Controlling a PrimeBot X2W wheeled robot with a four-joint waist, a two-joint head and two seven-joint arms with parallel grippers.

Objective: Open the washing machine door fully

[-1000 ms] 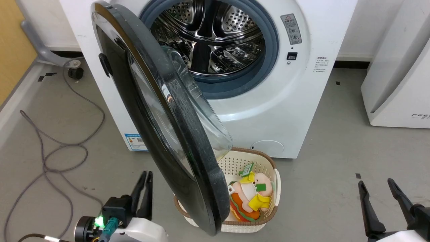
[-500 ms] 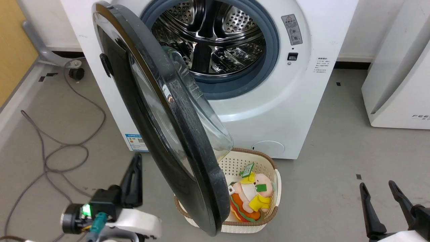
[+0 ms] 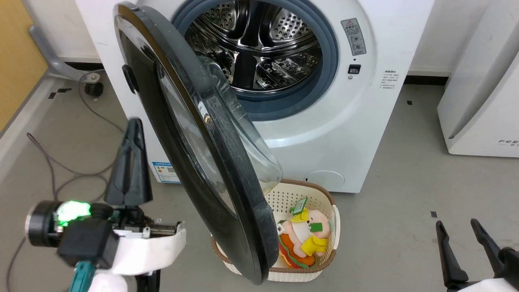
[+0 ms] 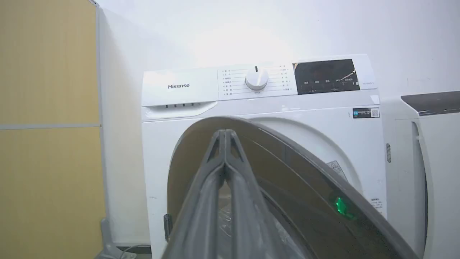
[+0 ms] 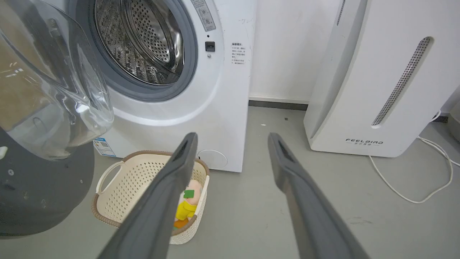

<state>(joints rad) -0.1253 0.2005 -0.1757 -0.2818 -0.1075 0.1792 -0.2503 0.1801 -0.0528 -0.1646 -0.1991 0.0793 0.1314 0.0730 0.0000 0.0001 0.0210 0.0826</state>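
left gripper (image 3: 134, 126) has its two dark fingers pressed together on nothing. it points up in front of the washing machine (image 3: 357, 129), just beside the outer black face of the washing machine door (image 3: 211, 162); whether it touches that face cannot be told. the door hangs from the machine's left side, swung out partway, glass bowl facing the steel drum (image 3: 259, 48). its lower edge overhangs a cream basket (image 3: 300, 276) set against the machine's front, a plush toy (image 3: 302, 237) inside. right gripper (image 3: 456, 227) hovers off the machine's right front, fingers spread wide, empty.
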